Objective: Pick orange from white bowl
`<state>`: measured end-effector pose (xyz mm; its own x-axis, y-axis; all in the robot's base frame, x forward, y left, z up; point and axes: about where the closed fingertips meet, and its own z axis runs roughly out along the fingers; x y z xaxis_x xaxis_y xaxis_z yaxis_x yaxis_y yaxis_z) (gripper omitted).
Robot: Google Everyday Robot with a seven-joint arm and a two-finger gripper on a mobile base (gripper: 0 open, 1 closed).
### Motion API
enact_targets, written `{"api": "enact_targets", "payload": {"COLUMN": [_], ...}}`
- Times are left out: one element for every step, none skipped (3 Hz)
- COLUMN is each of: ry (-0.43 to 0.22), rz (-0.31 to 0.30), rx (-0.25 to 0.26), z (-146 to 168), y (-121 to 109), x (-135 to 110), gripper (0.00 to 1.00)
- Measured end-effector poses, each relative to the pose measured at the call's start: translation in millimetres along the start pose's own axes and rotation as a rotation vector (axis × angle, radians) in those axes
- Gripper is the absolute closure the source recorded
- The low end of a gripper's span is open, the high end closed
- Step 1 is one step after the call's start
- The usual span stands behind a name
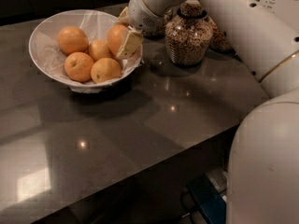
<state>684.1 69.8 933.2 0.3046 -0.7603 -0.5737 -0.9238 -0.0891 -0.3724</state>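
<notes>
1. The large, smooth-skinned, deep-coloured oval orange [116, 37] stands with its long axis near upright. It sits at the right side of the wide, shallow white bowl [41, 34].
2. The two-finger gripper [123, 40] pinches the orange. One flat cream finger [130, 43] presses its right face, and the other is mostly hidden behind the fruit.
3. Crinkled translucent wrap [96, 20] lines the bowl, and four rounder oranges [78, 66] lie alongside.
4. A round glass jar of grains [188, 40] stands on the glossy dark table [140, 125].
</notes>
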Motion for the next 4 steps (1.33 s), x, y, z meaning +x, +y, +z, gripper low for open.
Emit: {"api": "enact_targets", "payload": {"ry": [-0.020,-0.044,-0.082,-0.082], "rz": [-0.029,-0.070,-0.125,-0.126], "rx": [0.035,0.067,0.084,0.084], "z": [-18.9,-39.7,-55.4,-55.1], "y": [-0.6,-1.9,-0.8,-0.8], "x": [-11.5,-26.2,-45.4,-45.5], "gripper": [1.00,1.00,1.00,1.00]}}
